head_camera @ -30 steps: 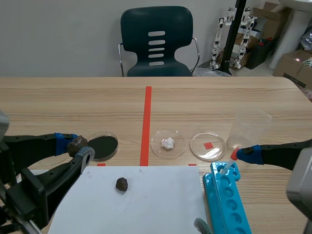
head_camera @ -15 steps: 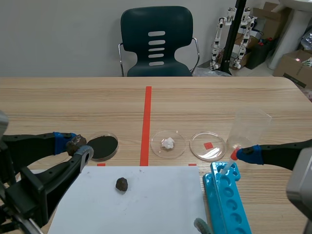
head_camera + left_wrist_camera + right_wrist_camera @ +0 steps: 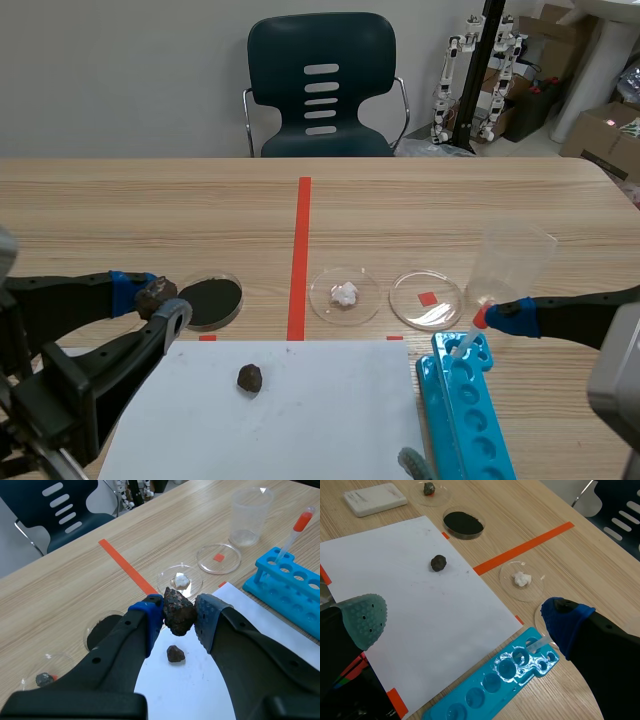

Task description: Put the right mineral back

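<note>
- Across the light wooden table [image 3: 450, 210], in the scene view, the left gripper [image 3: 152, 300] is held well above the table at the near left. Its two fingers are clamped on a rough dark brown lump of mineral [image 3: 152, 290], held just beside a round clear dish of black powder [image 3: 212, 298].
- Scene view: a white sheet of paper [image 3: 320, 420] lies at the near edge, and a small dark brown stone [image 3: 250, 377] rests on it, apart from the held lump.
- Scene view: past the paper, right of the red tape line, stands a clear dish with a white lump [image 3: 345, 294]. Next to it is a clear dish over a red tape square [image 3: 427, 299], then a tall clear plastic cup [image 3: 512, 262].
- Scene view: a bright blue test tube rack [image 3: 470, 420] lies at the near right with a red-bulbed pipette [image 3: 470, 335] leaning in its far end. The right arm's blue fingertip [image 3: 505, 317] is just beside the bulb. A dark green chair [image 3: 320, 50] stands behind the table.
- Left wrist view: the lump of mineral is pressed between a blue pad and a grey-green pad, above the paper's edge, with the small stone lying below it. Beside the fingers sits a clear dish with a grey stone [image 3: 44, 679].
- Right wrist view: the right gripper [image 3: 465, 622] is spread wide and holds nothing. One pad is over the paper, the other over the rack's end. A white rectangular block [image 3: 374, 499] lies near the grey stone's dish.
</note>
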`<state>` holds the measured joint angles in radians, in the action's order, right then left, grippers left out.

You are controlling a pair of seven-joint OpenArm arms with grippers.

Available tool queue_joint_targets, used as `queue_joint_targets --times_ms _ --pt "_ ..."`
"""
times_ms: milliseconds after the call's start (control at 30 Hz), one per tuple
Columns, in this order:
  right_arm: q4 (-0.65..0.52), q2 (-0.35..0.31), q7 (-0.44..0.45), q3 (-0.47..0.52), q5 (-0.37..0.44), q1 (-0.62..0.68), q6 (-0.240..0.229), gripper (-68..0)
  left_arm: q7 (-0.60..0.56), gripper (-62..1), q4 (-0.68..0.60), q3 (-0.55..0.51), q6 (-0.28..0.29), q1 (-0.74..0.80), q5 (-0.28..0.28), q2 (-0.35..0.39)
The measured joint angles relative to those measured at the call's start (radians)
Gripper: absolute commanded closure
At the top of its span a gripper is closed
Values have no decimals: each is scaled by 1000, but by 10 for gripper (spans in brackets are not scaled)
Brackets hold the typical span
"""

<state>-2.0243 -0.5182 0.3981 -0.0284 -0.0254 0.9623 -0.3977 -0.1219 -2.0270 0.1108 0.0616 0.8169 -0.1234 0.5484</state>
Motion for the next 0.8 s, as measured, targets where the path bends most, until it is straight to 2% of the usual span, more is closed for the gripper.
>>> queue_joint_targets --times_ms 567,667,700,767,800 --pt "0 0 0 0 0 0 0 -653 1 -90 0 0 0 0 0 0" --pt "0 0 0 0 0 0 0 -653 44 -89 0 0 0 0 0 0" --pt "0 0 0 0 0 0 0 -653 54 -90 0 0 0 0 -6 0" --pt "0 0 0 0 0 0 0 -653 74 -90 0 0 1 0 -56 0" --pt "0 0 0 0 0 0 0 -653 101 -90 0 0 4 -3 -55 0"
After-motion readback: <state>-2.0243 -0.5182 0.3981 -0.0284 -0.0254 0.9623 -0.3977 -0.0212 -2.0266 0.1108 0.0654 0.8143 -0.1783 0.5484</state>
